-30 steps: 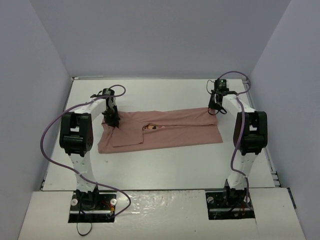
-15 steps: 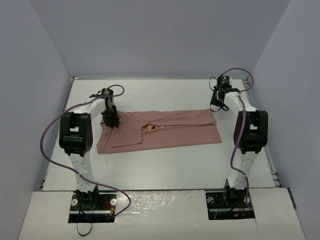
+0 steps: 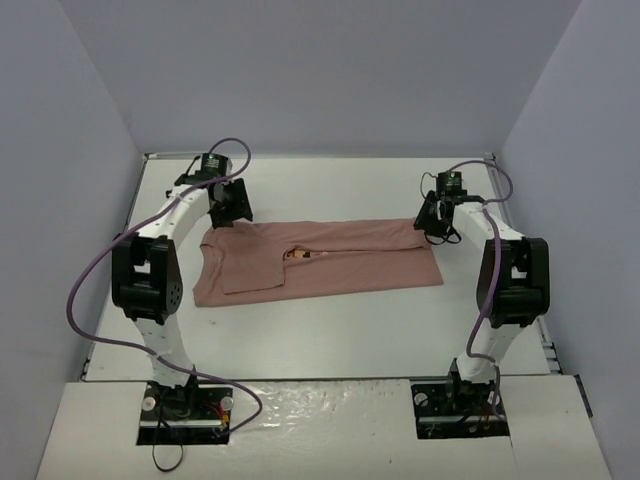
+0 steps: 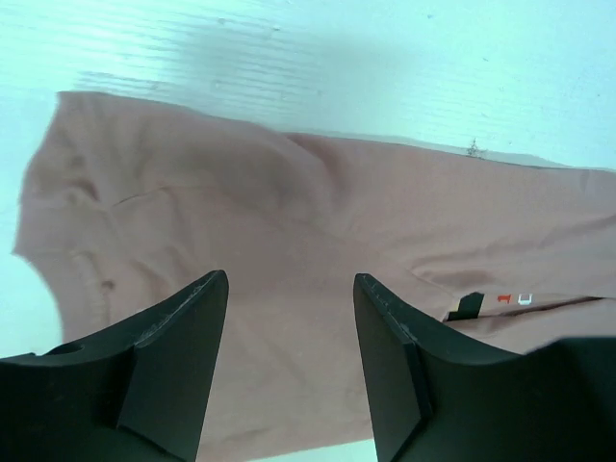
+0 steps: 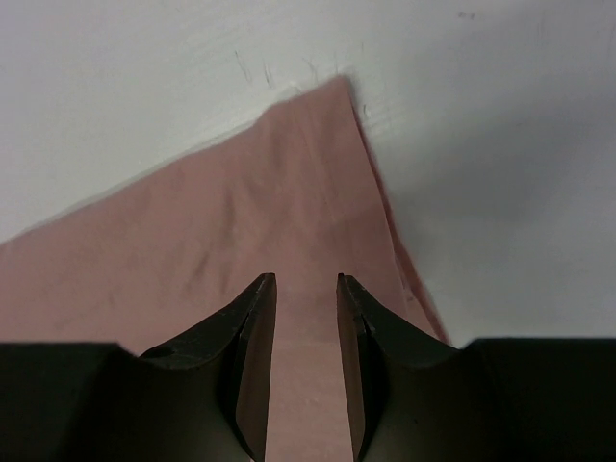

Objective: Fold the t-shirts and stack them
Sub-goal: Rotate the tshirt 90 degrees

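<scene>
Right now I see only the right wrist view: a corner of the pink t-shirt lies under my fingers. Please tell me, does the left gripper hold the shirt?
Observer: No. The left gripper is open above the t-shirt, with nothing between its fingers.
Operator: At which part of the shirt is it?
Observer: In the top view it is near the far edge of the shirt's left end.
Operator: How does the whole shirt lie?
Observer: It lies flat, folded lengthwise into a long strip running left to right. The print peeks out where the folded edges meet.
</scene>
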Action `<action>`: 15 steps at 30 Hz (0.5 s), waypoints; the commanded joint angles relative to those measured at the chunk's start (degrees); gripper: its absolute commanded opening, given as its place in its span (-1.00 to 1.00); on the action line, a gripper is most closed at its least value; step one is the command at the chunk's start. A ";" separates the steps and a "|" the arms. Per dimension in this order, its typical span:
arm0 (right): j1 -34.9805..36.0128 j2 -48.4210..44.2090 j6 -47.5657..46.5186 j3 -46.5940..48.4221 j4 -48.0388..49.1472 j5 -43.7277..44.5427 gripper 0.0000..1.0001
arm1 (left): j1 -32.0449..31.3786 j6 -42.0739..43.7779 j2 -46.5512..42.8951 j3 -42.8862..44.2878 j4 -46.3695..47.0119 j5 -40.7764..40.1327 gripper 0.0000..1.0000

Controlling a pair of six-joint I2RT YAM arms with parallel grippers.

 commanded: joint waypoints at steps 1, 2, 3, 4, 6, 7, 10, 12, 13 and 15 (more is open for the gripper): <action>0.49 -0.57 4.75 -3.70 4.43 -2.66 -0.41 | -0.61 -3.05 4.69 -0.10 5.23 0.86 0.03; 0.40 -0.23 4.99 -4.91 5.45 -2.41 -0.41 | -0.40 -3.54 5.84 -0.34 5.27 0.35 0.02; 0.25 0.14 4.88 -5.87 6.09 -2.01 -0.41 | -0.18 -3.83 6.36 -0.92 5.41 -0.28 0.02; 0.11 0.51 4.77 -6.83 6.72 -1.60 -0.42 | 0.04 -4.13 6.89 -1.51 5.56 -0.91 0.02; -0.29 1.01 4.55 -8.84 7.40 0.38 -0.42 | 0.92 -4.55 7.14 -3.15 6.46 -2.22 0.00; -0.65 0.67 4.47 -9.91 7.62 1.22 -0.42 | 1.42 -4.64 7.12 -3.93 6.53 -2.75 0.00; -1.46 -0.71 4.03 -13.54 8.31 3.95 -0.42 | 3.42 -4.51 7.34 -5.99 7.04 -4.00 0.00; -1.59 -1.02 3.78 -14.30 8.31 6.18 -0.42 | 4.40 -4.17 7.77 -6.28 7.08 -4.78 -0.01; -1.59 -1.20 3.60 -14.64 8.31 6.24 -0.42 | 4.84 -3.99 8.04 -6.52 7.09 -4.78 0.00; -1.61 -1.92 3.26 -15.00 8.22 7.81 -0.42 | 5.51 -3.33 8.53 -5.96 7.12 -4.68 -0.01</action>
